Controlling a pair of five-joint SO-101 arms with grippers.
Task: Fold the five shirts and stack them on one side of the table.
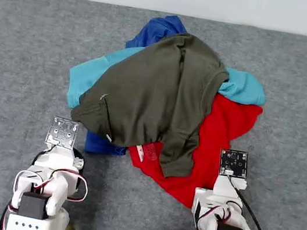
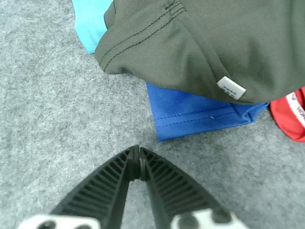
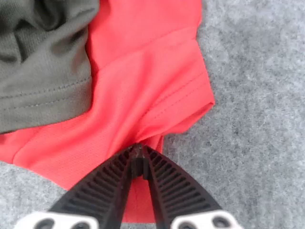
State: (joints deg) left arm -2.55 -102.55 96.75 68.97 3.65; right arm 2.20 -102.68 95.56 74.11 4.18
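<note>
Pile of shirts: sits mid-table, nearer the far edge than the near edge of the grey table (image 1: 19, 69). Olive shirt (image 1: 156, 98): lies uppermost, spread crumpled, hides most of every layer below; number of layers underneath not discernible. Turquoise shirt (image 1: 88, 80): shows as one lobe toward the left edge and another toward the right, middle covered. Blue shirt (image 1: 156, 30): pokes out toward the far edge, with one folded corner exposed on the near side under the olive hem. Red shirt (image 1: 228, 127): fans out toward the near-right, partly under the olive sleeve. Small white label (image 2: 231, 88): stitched at the olive hem, print too small to make out. Left arm (image 1: 46, 191) and right arm (image 1: 221, 221): folded back at the near edge, bases cut off by the frame, fingers masked from above by the wrist modules. Left gripper (image 2: 139, 162): closed tip to tip, holds nothing, hangs over bare table just short of the blue corner. Right gripper (image 3: 138, 160): closed tip to tip over the red shirt's hem, no cloth visible between the jaws.
</note>
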